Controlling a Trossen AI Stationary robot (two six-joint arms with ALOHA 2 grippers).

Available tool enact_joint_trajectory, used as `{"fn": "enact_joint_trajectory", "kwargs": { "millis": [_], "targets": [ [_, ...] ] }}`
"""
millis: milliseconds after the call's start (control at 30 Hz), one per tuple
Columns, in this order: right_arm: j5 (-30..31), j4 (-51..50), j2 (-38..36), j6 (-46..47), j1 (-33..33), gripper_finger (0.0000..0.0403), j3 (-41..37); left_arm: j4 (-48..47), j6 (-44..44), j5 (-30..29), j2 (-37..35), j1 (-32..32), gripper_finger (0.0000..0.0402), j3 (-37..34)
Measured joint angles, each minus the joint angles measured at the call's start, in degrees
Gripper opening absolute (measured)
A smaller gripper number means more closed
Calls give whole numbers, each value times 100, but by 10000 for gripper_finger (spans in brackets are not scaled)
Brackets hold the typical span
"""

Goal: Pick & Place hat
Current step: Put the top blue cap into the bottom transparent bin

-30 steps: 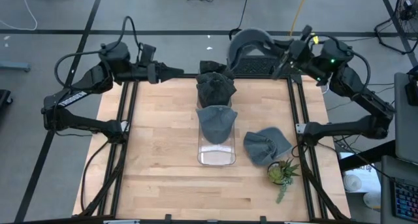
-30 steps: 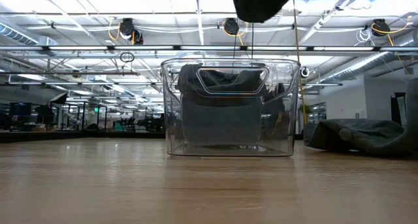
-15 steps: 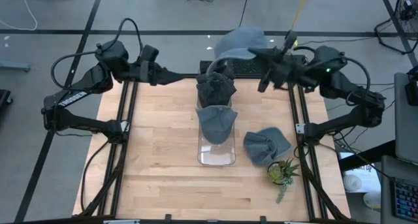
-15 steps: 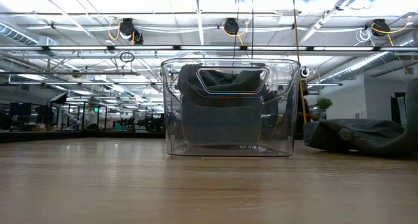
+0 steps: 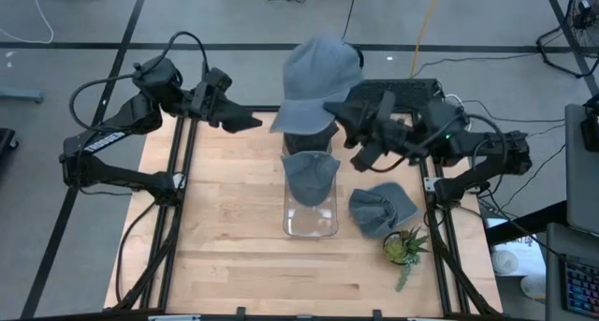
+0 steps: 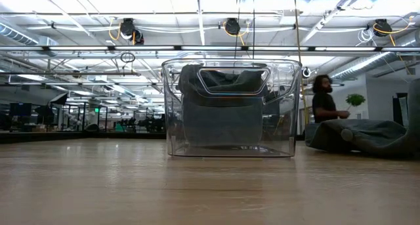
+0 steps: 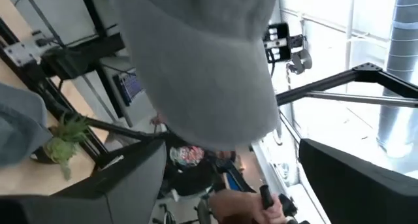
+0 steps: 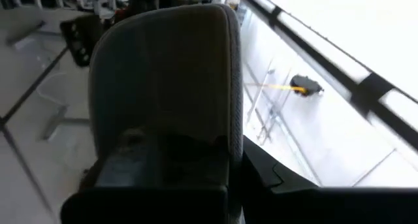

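Observation:
A blue-grey hat (image 5: 320, 66) hangs high over the far end of the clear bin (image 5: 310, 218), with my right gripper (image 5: 344, 110) shut on it. It fills the upper middle of the left wrist view (image 7: 202, 61). My left gripper (image 5: 248, 123) stands open just left of it and touches nothing. A second hat (image 5: 309, 176) lies inside the bin and shows through its wall (image 6: 223, 113). A dark hat (image 5: 307, 138) lies in the far end of the bin, partly hidden by the raised one. Another hat (image 5: 382, 209) lies on the table right of the bin. My right gripper pinches the hat's brim (image 8: 171, 119) between its two fingers, which hide the exact spot. The fingers come about level from the table's right side. The hat is lifted clear of everything, crown up, its brim pointing toward the near left.
A small potted plant (image 5: 404, 248) stands near the right edge, in front of the loose hat (image 6: 367, 136). Dark frame rails run along both sides of the wooden table (image 5: 225, 255). A person (image 6: 325, 105) stands in the room beyond the table.
My right gripper has swung from the far right corner toward the table's middle, rolling as it went. The hat has turned crown up and now hangs over the bin's far end. My left gripper has opened and rolled, staying near its place.

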Motion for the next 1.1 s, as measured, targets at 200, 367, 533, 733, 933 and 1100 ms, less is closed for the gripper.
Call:
{"fn": "enact_joint_trajectory", "kwargs": {
  "millis": [200,367,533,733,933,1100],
  "targets": [
    [4,439,178,-591,298,0,7,-5,-171,76,110,-8,354,0],
    [14,774,320,-861,409,0,11,203,-371,215,282,-109,345,0],
    [19,812,420,-955,442,0,11,1080,-760,250,481,-284,343,0],
    [4,825,411,-1069,490,0,11,1739,-1158,444,603,-422,333,-2],
    [28,737,374,-1065,486,0,11,1759,-1154,578,602,-422,268,-2],
    [55,618,369,-1063,486,0,11,1755,-1154,627,590,-419,175,-2]
  ]
}}
